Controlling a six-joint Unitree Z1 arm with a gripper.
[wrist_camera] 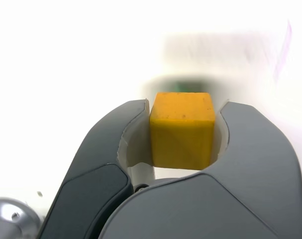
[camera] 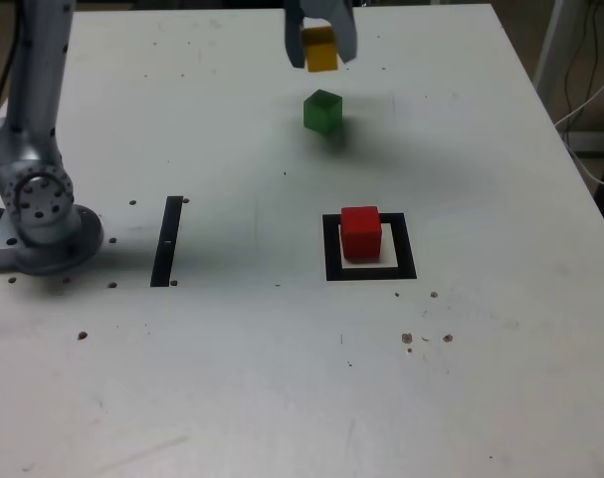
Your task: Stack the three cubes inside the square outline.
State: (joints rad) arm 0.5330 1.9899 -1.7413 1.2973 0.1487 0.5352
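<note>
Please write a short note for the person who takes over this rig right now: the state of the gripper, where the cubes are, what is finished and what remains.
Gripper: shut on the yellow cube, held clear above the far part of the table.
Red cube: sitting inside the square outline, on its white centre.
Green cube: loose on the table, just in front of the gripper in the exterior view, outside the outline.
Done: red cube placed; yellow cube picked up.
Left: stack the yellow cube on the red one, then bring the green cube and put it on top.
</note>
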